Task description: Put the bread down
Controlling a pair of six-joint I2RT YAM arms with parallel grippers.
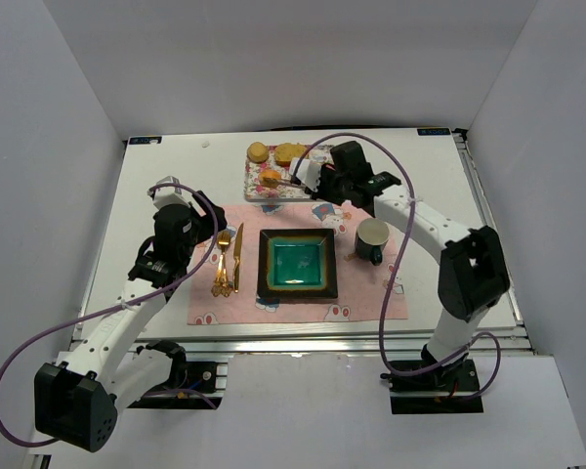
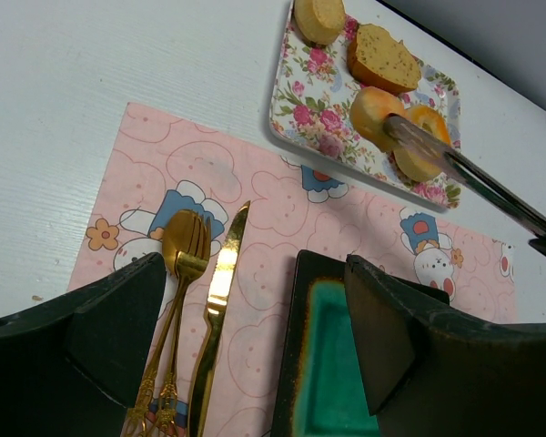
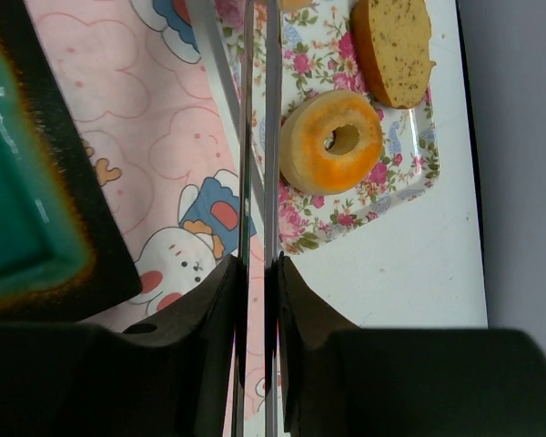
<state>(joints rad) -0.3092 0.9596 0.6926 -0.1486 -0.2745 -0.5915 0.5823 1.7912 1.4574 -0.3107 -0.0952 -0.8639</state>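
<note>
The bread, a small orange-golden bun, is held up above the flowered tray at the back of the table, where the top view shows the bread too. My right gripper is shut on a pair of metal tongs. The tongs reach across the tray, their tips pinching the bread. In the right wrist view the bread is cut off by the top edge. My left gripper hangs open and empty over the pink placemat.
On the tray lie a ring doughnut, a brown slice and a pale bun. A dark square plate with a teal centre sits mid-placemat. Gold fork and spoon and knife lie left of it, a mug right.
</note>
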